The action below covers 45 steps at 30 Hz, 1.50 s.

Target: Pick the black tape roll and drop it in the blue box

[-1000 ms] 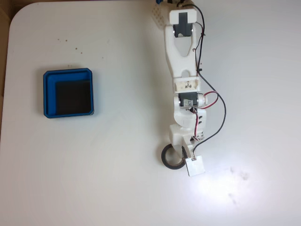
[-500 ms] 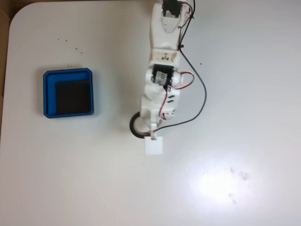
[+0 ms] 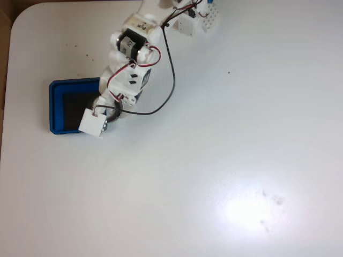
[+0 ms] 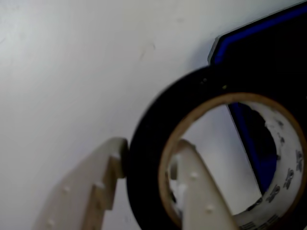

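Observation:
In the wrist view the black tape roll (image 4: 192, 88) hangs in front of the camera, its tan inner rim showing. My gripper (image 4: 149, 154) is shut on the roll's wall, one finger outside and one inside the hole. Behind the roll lies a corner of the blue box (image 4: 249, 32). In the fixed view the blue box (image 3: 53, 107) sits at the table's left, and my gripper (image 3: 105, 111) hovers over its right edge. There the arm and the white wrist camera hide most of the roll.
The white arm (image 3: 131, 48) reaches down-left from its base at the top of the fixed view, trailing black and red wires (image 3: 170, 64). A white perforated block (image 3: 201, 21) stands by the base. The table's rounded left edge (image 3: 8, 64) is just beyond the box.
The arm has swung left across the table with the tape roll in the gripper, from the lower middle to over the blue box's right edge.

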Each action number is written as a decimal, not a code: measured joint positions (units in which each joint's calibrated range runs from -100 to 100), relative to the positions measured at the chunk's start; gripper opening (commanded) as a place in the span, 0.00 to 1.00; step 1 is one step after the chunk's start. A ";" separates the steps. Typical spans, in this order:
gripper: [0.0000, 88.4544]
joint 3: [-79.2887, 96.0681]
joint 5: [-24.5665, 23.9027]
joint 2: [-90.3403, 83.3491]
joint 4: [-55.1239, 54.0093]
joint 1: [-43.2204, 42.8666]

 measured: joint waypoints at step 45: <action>0.02 0.00 0.00 13.63 -15.35 14.45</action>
